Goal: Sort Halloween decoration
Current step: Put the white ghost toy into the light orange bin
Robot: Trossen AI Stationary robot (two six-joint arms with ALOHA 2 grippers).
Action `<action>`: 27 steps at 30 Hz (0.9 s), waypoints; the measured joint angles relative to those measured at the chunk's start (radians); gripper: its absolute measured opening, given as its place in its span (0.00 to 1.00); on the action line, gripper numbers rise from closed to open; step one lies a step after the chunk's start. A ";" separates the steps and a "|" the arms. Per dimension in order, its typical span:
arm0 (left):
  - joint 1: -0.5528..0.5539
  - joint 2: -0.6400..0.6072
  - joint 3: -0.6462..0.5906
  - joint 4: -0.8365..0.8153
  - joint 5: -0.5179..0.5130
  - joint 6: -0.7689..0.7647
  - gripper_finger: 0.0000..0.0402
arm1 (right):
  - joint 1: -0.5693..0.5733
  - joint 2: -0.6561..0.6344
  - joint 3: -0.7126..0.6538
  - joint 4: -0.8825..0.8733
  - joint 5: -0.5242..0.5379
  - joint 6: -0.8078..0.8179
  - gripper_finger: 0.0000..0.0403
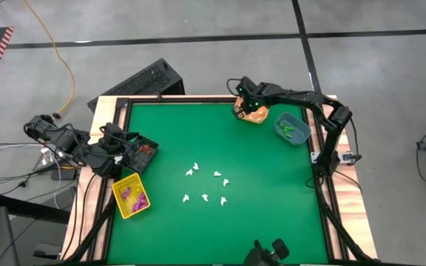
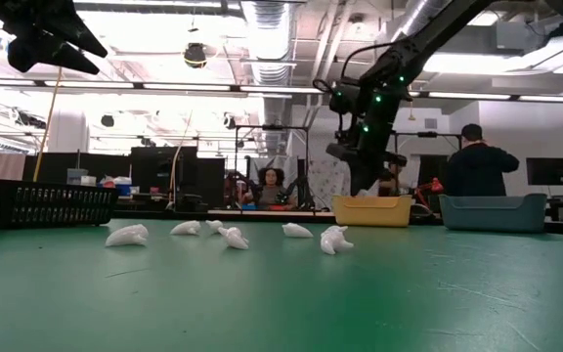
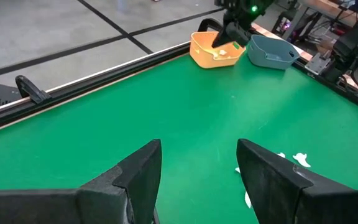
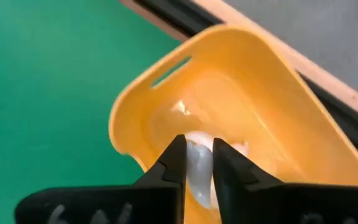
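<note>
Several white trinkets [image 1: 205,185] lie loose on the green table's middle; the low view also shows these trinkets [image 2: 233,235]. At the far right, my right gripper [image 4: 197,163] hangs over the orange bin [image 4: 260,112], shut on one white trinket [image 4: 198,168]. The high view shows the same gripper [image 1: 244,109] above that bin [image 1: 257,116]. My left gripper [image 3: 199,155] is open with nothing between its fingers. It waits above the table's left side [image 1: 115,146], by the black bin [image 1: 143,154]. My right gripper pinches the white trinket's two sides [image 4: 194,158] between its two fingers. The fingers slant down from above, into the mouth of the orange bin. The trinket is lifted clear, above the bin's floor, where another white piece [image 4: 232,148] lies.
A blue bin [image 1: 292,129] with green pieces stands right of the orange one. A yellow bin [image 1: 130,196] with purple pieces sits near the left front, and the black bin holds reddish-brown pieces [image 1: 147,150]. People show in the room beyond the table [image 2: 477,166].
</note>
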 joint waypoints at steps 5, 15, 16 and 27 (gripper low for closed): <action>0.000 0.000 0.000 -0.001 -0.003 0.000 0.50 | -0.003 0.000 -0.009 0.005 -0.008 0.001 0.27; 0.000 0.000 0.000 -0.001 -0.002 0.000 0.50 | 0.015 -0.057 -0.009 0.006 -0.115 -0.031 0.51; 0.000 0.000 0.000 -0.001 0.000 0.000 0.50 | 0.023 -0.081 -0.008 0.007 -0.132 -0.043 0.51; 0.000 0.000 0.000 0.006 0.063 0.034 0.50 | 0.234 -0.449 -0.050 -0.124 -0.105 -0.059 0.48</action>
